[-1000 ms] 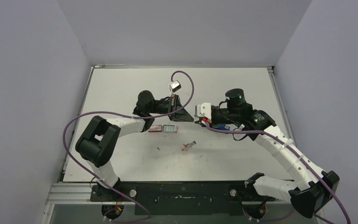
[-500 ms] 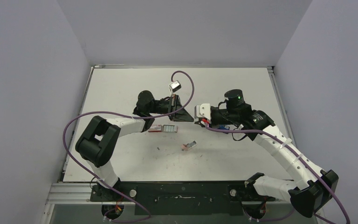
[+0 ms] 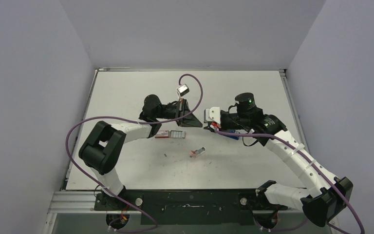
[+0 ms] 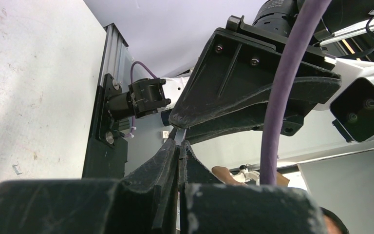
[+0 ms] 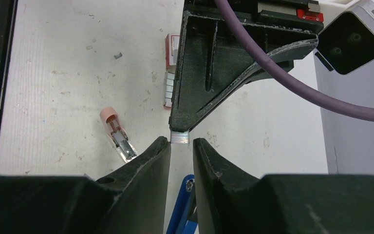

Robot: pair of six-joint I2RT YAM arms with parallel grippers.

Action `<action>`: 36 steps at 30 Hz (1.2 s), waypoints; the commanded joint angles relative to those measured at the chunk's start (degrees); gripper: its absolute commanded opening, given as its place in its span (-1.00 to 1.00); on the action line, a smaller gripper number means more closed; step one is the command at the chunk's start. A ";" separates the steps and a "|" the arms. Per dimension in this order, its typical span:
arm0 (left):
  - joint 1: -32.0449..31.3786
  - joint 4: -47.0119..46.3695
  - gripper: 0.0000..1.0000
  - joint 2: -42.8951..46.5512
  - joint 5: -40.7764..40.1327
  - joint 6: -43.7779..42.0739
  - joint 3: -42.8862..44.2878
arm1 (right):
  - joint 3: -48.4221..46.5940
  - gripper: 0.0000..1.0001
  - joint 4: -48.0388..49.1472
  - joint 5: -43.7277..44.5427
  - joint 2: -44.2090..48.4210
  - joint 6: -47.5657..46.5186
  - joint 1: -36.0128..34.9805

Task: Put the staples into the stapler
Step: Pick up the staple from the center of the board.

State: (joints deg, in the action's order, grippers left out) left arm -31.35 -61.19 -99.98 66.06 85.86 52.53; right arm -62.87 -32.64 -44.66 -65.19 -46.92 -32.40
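**Blue stapler (image 5: 179,209) not loaded yet, one strip up in the air**

Biggest to smallest, here's where this is at. The white table (image 5: 53,73) has the stapler on the right side, tucked under the right arm's wrist. It looks to be lying there rather than held, and I can't tell whether its tray is open.

The right gripper (image 5: 181,145) has its jaws a little apart and nothing clamped that I can see. The left gripper (image 4: 178,144) has its jaws squeezed together on one short silvery staple strip (image 5: 179,138), held off the table right at the mouth of the right fingertips.

Left of both grippers sit the red-and-white box (image 5: 171,51) and some loose strips (image 5: 168,90) just beside it. The pink block (image 5: 109,115) is nearer, well apart from them.

So I'd say picking a strip is done. Getting it into the stapler and shutting it is all to come.

On views:
- The top camera gives the layout, but the held strip is too small to make out there.
- The right wrist shows that strip end-on, with the stapler visible through the gap.
- The left wrist shows the pinch itself, but no stapler or box.
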 commanded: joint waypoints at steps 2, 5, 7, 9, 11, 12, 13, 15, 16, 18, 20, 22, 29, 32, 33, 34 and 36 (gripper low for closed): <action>-0.02 -2.35 -1.00 0.32 0.23 -1.53 0.73 | -0.67 -0.49 2.13 -2.70 0.98 0.69 0.86; -0.02 -2.14 -1.00 0.32 0.26 -1.64 0.81 | -0.72 -0.49 2.01 -2.83 1.07 0.64 0.93; -0.02 -2.05 -1.00 0.27 0.27 -1.67 0.90 | -0.82 -0.49 1.89 -3.09 0.96 0.68 0.97; -0.02 -2.00 -1.00 0.23 0.21 -1.66 0.89 | -1.00 -0.49 1.77 -3.32 0.81 0.61 0.89; -0.03 -2.09 -1.00 0.23 0.21 -1.61 0.90 | -1.11 -0.49 1.71 -3.64 0.61 0.67 1.01; -0.02 -2.08 -1.00 0.16 0.25 -1.58 0.90 | -1.11 -0.50 1.71 -3.79 0.55 0.68 0.96; -0.05 -2.09 -1.00 0.14 0.21 -1.58 0.98 | -1.11 -0.50 1.68 -3.84 0.46 0.69 0.97; -0.02 -2.09 -1.00 0.06 0.21 -1.53 0.99 | -1.12 -0.52 1.62 -3.94 0.37 0.69 0.97; -0.09 -2.07 -1.00 0.05 0.21 -1.50 0.99 | -1.19 -0.54 1.62 -3.94 0.37 0.69 0.99; -0.05 -2.09 -1.00 -0.02 0.21 -1.46 0.99 | -1.16 -0.59 1.62 -3.87 0.39 0.75 0.92; -0.02 -2.08 -1.00 0.03 0.15 -1.56 0.99 | -1.06 -0.64 1.62 -3.85 0.33 0.76 0.95; -0.02 -2.18 -1.00 0.05 0.15 -1.62 0.99 | -1.11 -0.71 1.67 -3.77 0.35 0.76 0.99; 0.38 -2.65 -0.59 1.65 -0.65 -6.07 0.15 | -0.38 -0.82 2.07 -3.67 0.49 0.93 1.69; 1.41 -5.01 -0.32 3.37 -1.24 -10.03 -1.38 | 0.13 -0.83 1.35 -3.68 0.63 0.67 2.40; 1.86 -5.04 -0.25 4.10 -1.28 -12.09 -1.97 | 0.38 -0.83 1.02 -3.61 0.67 0.49 2.61; 2.35 -3.93 -0.18 4.95 -1.31 -14.41 -2.60 | 0.65 -0.83 0.60 -3.40 0.66 0.24 2.80; 3.37 -0.32 -0.08 6.46 -0.49 -20.95 -3.67 | 0.96 -0.84 -0.76 -2.82 0.56 -0.42 3.17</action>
State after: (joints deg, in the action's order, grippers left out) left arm -29.93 -61.60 -98.56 65.60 76.84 50.24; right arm -62.83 -32.99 -46.65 -65.19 -46.24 -30.00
